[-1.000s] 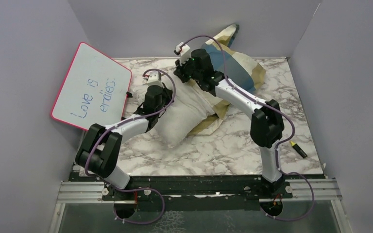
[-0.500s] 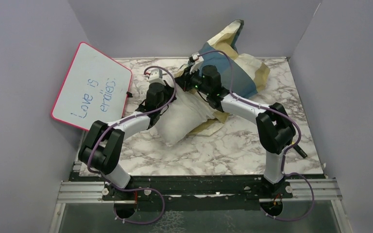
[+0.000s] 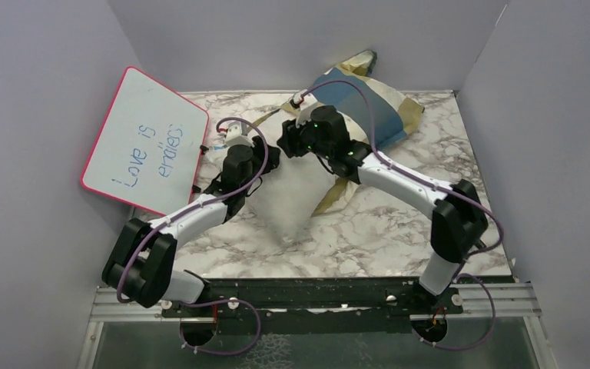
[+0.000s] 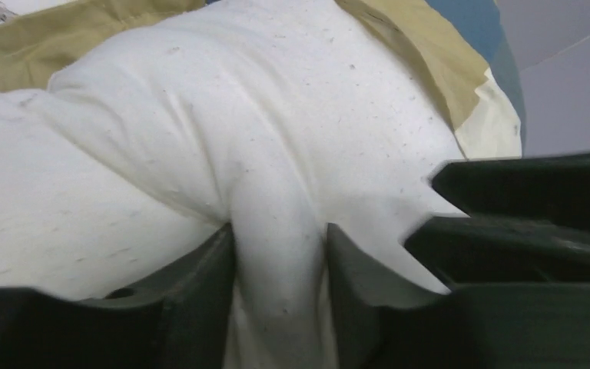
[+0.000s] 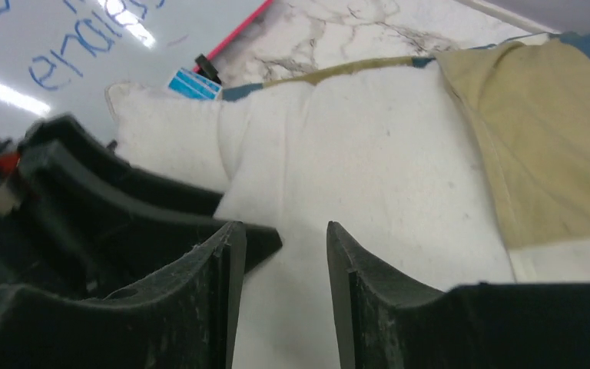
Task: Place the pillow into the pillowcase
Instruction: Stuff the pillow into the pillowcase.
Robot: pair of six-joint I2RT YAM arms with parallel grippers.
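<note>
The pillow (image 3: 286,201) lies on the marble table (image 3: 376,234) just beside the whiteboard (image 3: 142,140), its corner with the blue tag (image 5: 194,83) nearest the board's pink rim. The end of the pillow farther from the whiteboard is tucked into the pillowcase (image 3: 372,108), whose checked cloth lies bunched against the back wall, with one edge running under the pillow nearly to the board. The left gripper (image 4: 279,231) bears down on the pillow with its jaws part-way apart. A raised ridge of white fabric fills the gap and touches both fingers (image 4: 196,288), but I cannot tell whether they squeeze it. The right gripper (image 5: 279,228), a little farther from the whiteboard and close against the left one, has its jaws spread about as far. Its fingers (image 5: 372,288) sit over smooth pillow fabric with nothing held between them.
</note>
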